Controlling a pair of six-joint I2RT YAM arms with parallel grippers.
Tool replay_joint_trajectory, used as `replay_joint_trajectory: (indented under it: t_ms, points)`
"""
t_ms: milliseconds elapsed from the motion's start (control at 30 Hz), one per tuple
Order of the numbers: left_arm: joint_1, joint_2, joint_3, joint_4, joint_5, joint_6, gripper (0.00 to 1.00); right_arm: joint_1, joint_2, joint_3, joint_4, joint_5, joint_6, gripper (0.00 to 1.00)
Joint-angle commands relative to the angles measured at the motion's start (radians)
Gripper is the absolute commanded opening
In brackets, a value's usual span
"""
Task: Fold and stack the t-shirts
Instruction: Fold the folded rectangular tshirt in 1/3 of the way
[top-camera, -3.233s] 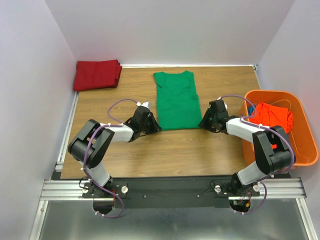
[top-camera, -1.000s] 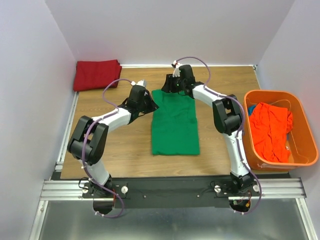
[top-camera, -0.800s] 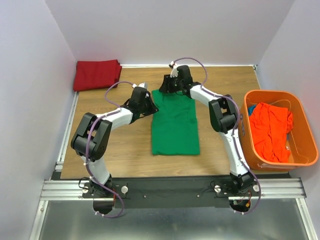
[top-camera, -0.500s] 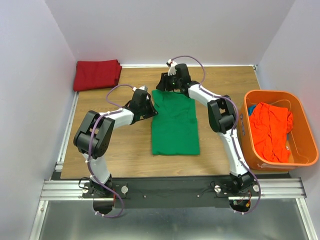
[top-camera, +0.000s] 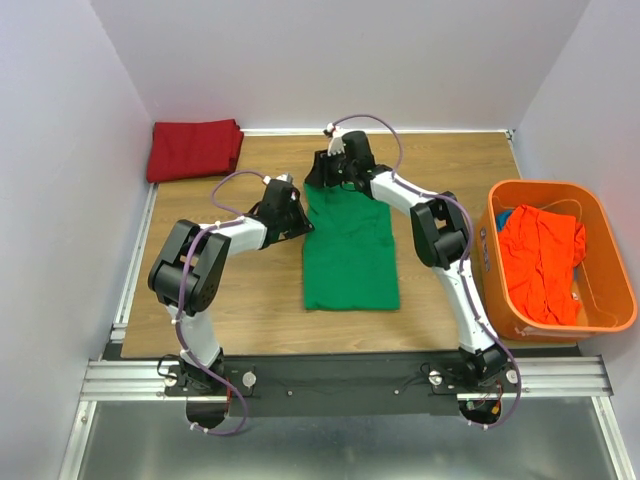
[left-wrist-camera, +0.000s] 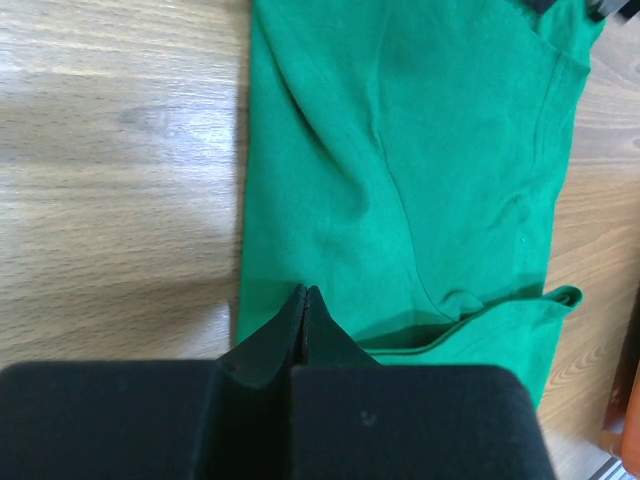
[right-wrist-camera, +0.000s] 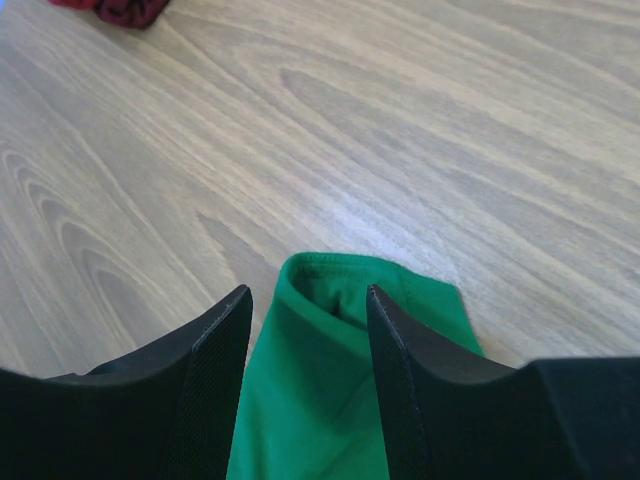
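left gripper (left-wrist-camera: 305, 292): jaws together at edge of green t-shirt (left-wrist-camera: 420, 150); pinch unclear.
right gripper (right-wrist-camera: 308, 300): jaws apart astride a raised fold, wrist view only.
dark red t-shirt (top-camera: 195, 148): far-left corner of table (top-camera: 250, 310).

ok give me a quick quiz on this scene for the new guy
1. The orange shirt is: A folded flat; B lying loose in the basket; C spread out for folding.
2. True or false: the left claw stands wide open.
3. Which shirt has its end between the jaws of the right claw?
Key: 1 B. 2 False, its fingers are shut together at the edge of the green shirt. 3 The green shirt.
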Motion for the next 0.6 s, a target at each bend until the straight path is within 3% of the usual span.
replay_joint_trajectory:
  t_ms: [0, 167, 333, 567]
  points:
    - [0.009, 0.019, -0.019, 0.017, 0.012, -0.003, 0.00, 0.012, 0.013, -0.033, 0.015, 0.011, -0.036, 0.56]
    - [0.013, 0.020, -0.021, 0.017, 0.010, -0.003, 0.00, 0.011, -0.007, -0.066, 0.012, 0.037, -0.056, 0.53]
    - [0.013, 0.026, -0.021, 0.017, 0.010, -0.003, 0.00, 0.011, -0.029, -0.086, 0.015, 0.060, -0.064, 0.36]
    - [0.013, 0.039, -0.025, 0.017, 0.009, -0.008, 0.00, 0.011, -0.058, -0.083, 0.017, 0.102, -0.055, 0.22]
